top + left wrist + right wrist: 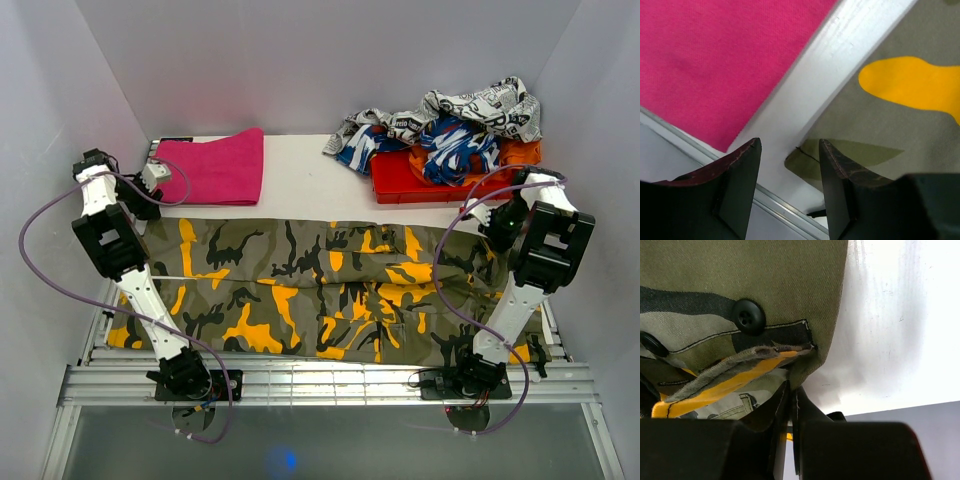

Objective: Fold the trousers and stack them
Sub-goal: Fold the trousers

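Note:
The camouflage trousers [320,285] lie spread flat across the table, legs to the left and waist to the right. My left gripper [150,190] is open and empty, just off the far-left hem corner. In the left wrist view the left gripper [790,165] hovers over the bare white strip, with the trousers' hem [900,100] beside its right finger. My right gripper [497,222] is at the far-right waist corner. In the right wrist view the right gripper [792,390] is shut on the waistband edge of the trousers [740,280], below a black button [747,316].
A folded pink cloth [215,165] lies at the back left and shows in the left wrist view [715,60]. At the back right a red plastic bin holds a blue-and-white garment [455,140] and a newsprint garment [480,105]. White walls close in on three sides.

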Tool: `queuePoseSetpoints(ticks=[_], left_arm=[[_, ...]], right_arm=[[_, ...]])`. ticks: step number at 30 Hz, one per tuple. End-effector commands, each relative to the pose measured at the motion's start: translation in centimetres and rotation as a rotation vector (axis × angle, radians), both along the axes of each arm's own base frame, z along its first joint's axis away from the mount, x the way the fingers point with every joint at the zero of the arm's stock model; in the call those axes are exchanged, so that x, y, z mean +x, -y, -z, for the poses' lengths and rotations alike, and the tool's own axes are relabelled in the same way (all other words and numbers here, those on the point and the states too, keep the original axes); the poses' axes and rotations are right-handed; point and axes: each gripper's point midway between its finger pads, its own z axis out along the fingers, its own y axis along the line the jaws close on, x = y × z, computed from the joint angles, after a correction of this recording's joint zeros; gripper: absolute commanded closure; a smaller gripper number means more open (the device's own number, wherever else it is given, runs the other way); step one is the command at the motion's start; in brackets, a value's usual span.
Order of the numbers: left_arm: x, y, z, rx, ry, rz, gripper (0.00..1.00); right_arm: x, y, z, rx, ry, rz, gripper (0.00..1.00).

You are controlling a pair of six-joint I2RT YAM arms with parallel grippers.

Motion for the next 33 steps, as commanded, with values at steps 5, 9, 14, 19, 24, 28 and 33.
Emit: queuePoseSetpoints(ticks=[5,9,14,19,24,28,33], left_arm=[[-1.8,0.1,1.8,0.024,-0.065,0.093,0.41],[-1.2,-0.4,2.8,0.043,-0.066,0.089,0.43],[-1.2,-0.8,3.4,0.068,-0.073,0.111,0.53],[-0.3,-0.8,1.5,0.046,-0.027,0.066,1.0],[1.7,-3.0,-3.2,0.003,0.124,-0.082,1.0],[3.3,-4.9,-7.3,-0.003,0.243,-0.196,1.0],[5.2,-5.9,-12.8,-0.026,0.392,-0.293,1.0]], right_arm=[[-0.2,0.5,-1.3,-0.034,-0.011,-0.003,0.92],[0.0,0.7,-1.4,-0.044,-0.01,-0.006,0.92],[0.6,0.8,-1.7,-0.052,0.003,-0.003,0.92],[2.1,1.2,-2.4,-0.06,0.056,0.035,0.92],[5.3,2.5,-5.8,-0.044,0.19,0.128,0.92],[6.6,3.5,-8.5,-0.028,0.288,0.173,0.92],[6.9,4.6,-10.2,-0.023,0.35,0.216,0.92]])
